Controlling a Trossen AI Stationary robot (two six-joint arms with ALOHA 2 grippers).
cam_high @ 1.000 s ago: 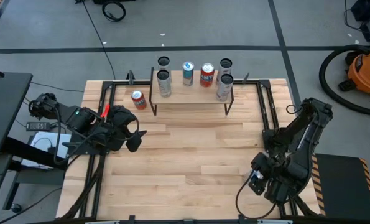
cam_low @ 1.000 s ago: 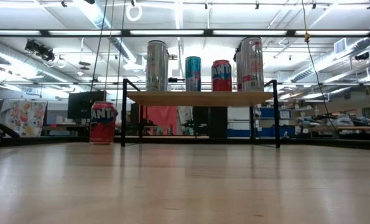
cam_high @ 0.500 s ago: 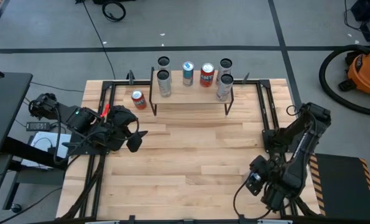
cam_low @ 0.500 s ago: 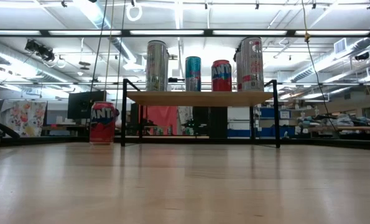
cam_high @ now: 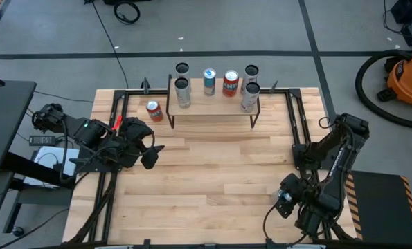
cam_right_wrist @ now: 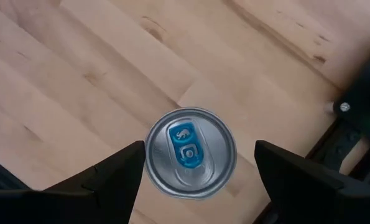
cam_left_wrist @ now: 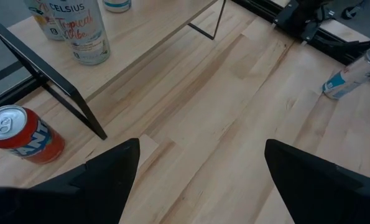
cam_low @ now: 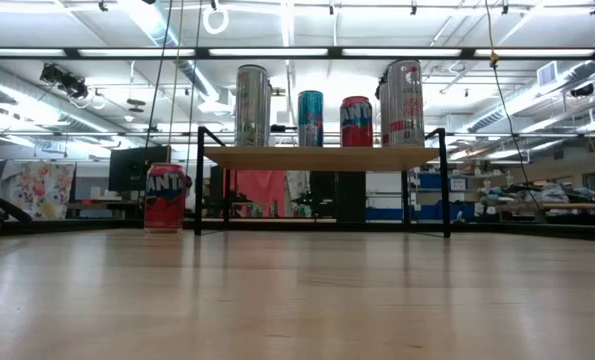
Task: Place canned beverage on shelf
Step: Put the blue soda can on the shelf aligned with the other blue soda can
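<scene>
A silver can with a blue tab point(cam_right_wrist: 191, 153) stands upright on the table near its front right corner. The right gripper point(cam_right_wrist: 194, 171) hangs directly above it, looking down on the lid, with one dark finger on each side of the can. The fingers are spread wider than the can and do not touch it; whether they reach down around its body cannot be told. From the left wrist, the same can point(cam_left_wrist: 354, 75) appears far off, slim, silver and blue.

The shelf point(cam_high: 212, 101) stands at the back of the table, in the middle, well apart from that can. On it are six upright cans: two tall silver ones point(cam_high: 182, 90) at its left end, two more point(cam_high: 250, 95) at its right end, and between them a teal can point(cam_high: 209, 81) and a red can point(cam_high: 230, 83). In the low view the four front-facing cans line up along the board point(cam_low: 322, 157).

Another red can point(cam_high: 154, 111) stands on the table point(cam_high: 212, 180) just beside the shelf's left legs.

The left gripper point(cam_high: 152, 153) waits at the table's left edge, fingers spread wide and holding nothing, pointing toward the table's middle.

An orange vacuum point(cam_high: 408, 76) sits on the floor beyond the right side.
</scene>
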